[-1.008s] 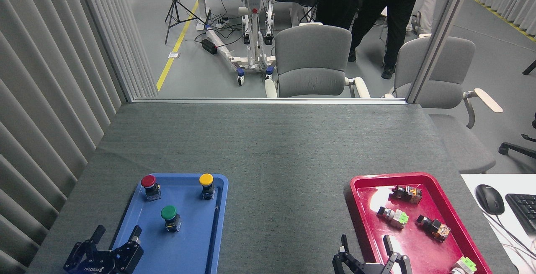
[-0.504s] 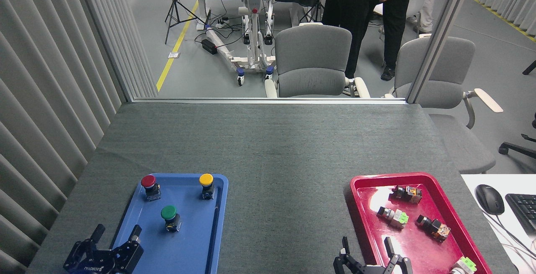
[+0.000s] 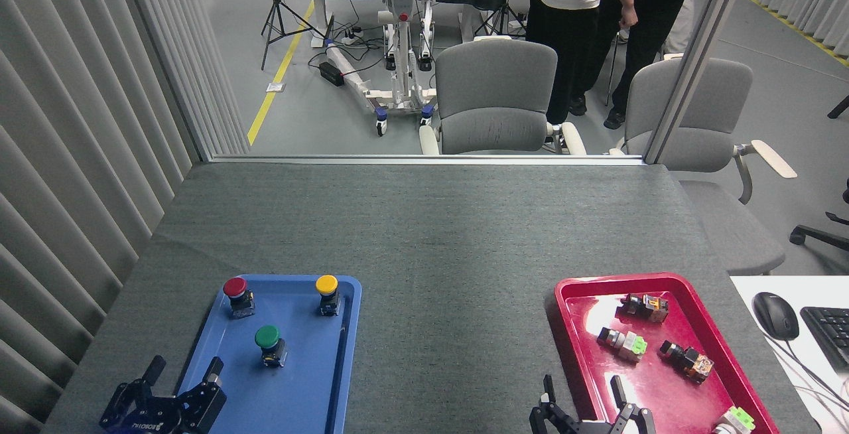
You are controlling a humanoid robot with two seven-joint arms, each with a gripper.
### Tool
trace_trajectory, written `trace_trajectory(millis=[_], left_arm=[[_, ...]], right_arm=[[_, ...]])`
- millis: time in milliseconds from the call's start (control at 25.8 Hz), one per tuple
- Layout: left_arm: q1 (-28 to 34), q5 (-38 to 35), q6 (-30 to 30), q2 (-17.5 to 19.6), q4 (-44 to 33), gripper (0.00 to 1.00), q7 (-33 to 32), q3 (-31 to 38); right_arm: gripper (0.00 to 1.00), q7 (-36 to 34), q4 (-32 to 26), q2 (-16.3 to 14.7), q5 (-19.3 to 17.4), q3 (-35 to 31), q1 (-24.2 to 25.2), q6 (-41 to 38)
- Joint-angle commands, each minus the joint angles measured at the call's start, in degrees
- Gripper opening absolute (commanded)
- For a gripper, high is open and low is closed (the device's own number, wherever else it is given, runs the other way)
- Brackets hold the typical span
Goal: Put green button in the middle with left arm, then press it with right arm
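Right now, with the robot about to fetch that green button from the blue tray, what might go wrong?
1. The green button stands close to the red button and the yellow button; the open left gripper could bump one.
2. It looks top-heavy, so a pinch on its cap might tip it.
3. The blue tray could slide on the felt if its rim is nudged.

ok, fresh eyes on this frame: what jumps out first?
Two bright trays on the grey tabletop: a blue tray near left holding the green button with a red button and a yellow button, and a red tray near right with small parts. Both open pincers, left and right, sit at the bottom edge.
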Motion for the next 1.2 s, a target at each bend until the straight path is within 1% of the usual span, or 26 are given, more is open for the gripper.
trace_trajectory(millis=[0,116,349,504,659,853,1008,1163], left_arm=[[-1.6,-0.3,0.0,-0.1,0.9,1.0,-0.3,-1.5],[-5.5,-0.4,0.8,-0.2,3.7,1.0,-1.7,-7.2],[-7.1,-0.9,1.5,-0.9,9.2,1.0,-1.6,-8.6],[-10.0,-0.9,1.6,-0.8,15.1,1.0,-1.2,-10.2],[-11.9,-0.9,1.7,-0.8,19.1,1.0,-1.0,-12.8],[-12.8,-0.9,1.7,-0.9,19.7,1.0,-1.0,-13.7],[-15.0,-0.9,1.8,-1.0,22.7,1.0,-0.5,-15.5],[-15.6,-0.9,2.3,-1.0,23.1,1.0,0.3,-15.8]], right_arm=[[1.0,0.0,0.0,0.1,0.0,0.0,0.0,0.0],[1.0,0.0,0.0,0.2,0.0,0.0,0.0,0.0],[1.0,0.0,0.0,0.2,0.0,0.0,-0.1,0.0],[1.0,0.0,0.0,0.2,0.0,-0.1,0.0,0.0],[1.0,0.0,0.0,0.2,0.0,-0.1,0.0,0.0],[1.0,0.0,0.0,0.4,0.0,-0.1,-0.1,-0.1],[1.0,-0.1,0.2,0.5,0.0,-0.1,-0.2,-0.1],[1.0,-0.2,0.3,0.5,0.0,-0.1,-0.2,-0.1]])
